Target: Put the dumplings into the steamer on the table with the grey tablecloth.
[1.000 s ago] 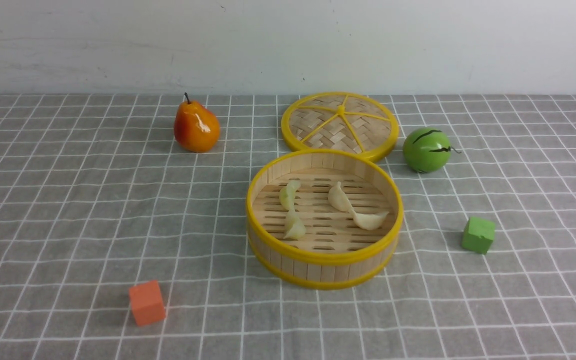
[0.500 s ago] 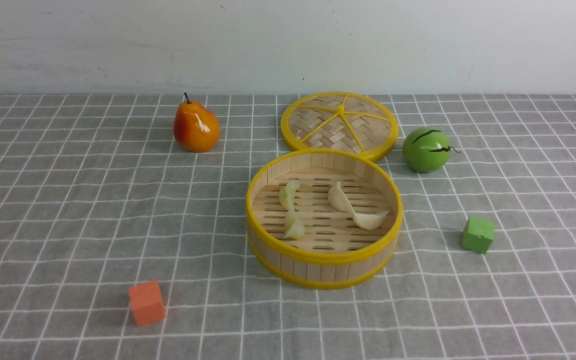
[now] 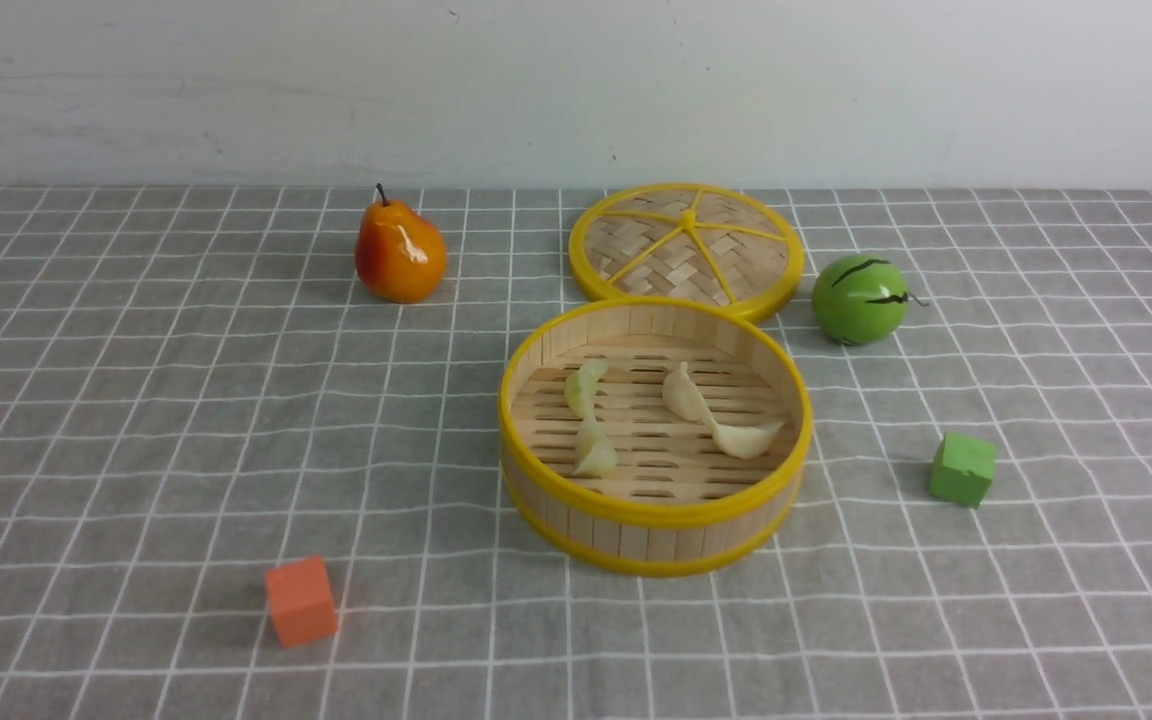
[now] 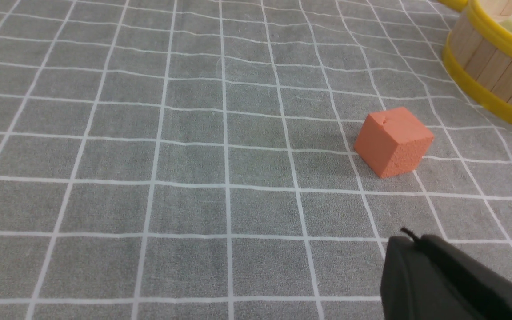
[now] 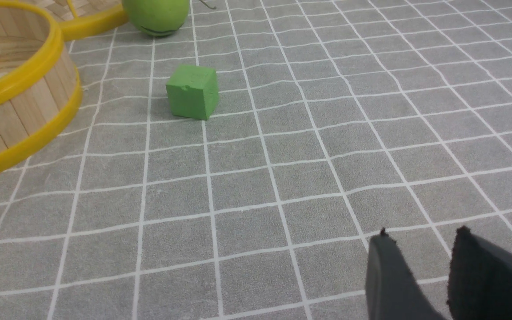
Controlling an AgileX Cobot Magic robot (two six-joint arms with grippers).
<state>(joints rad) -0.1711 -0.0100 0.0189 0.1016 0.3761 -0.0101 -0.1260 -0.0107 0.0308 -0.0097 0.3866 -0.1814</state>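
Four dumplings (image 3: 676,415) inside steamer (image 3: 656,500) at frame centre on grey tablecloth (image 3: 136,420); left gripper (image 4: 409,242) closed and empty, right gripper (image 5: 420,242) narrowly parted, empty.

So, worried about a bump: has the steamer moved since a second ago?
No. The steamer sits the same against the lid and the grey tablecloth grid; the whole view, wall included, slid slightly right.

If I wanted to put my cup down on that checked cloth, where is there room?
The widest bare stretch of grey checked cloth lies left of the round bamboo steamer, between the orange pear and the orange cube. It is crowded behind the steamer, near the woven lid and green ball.
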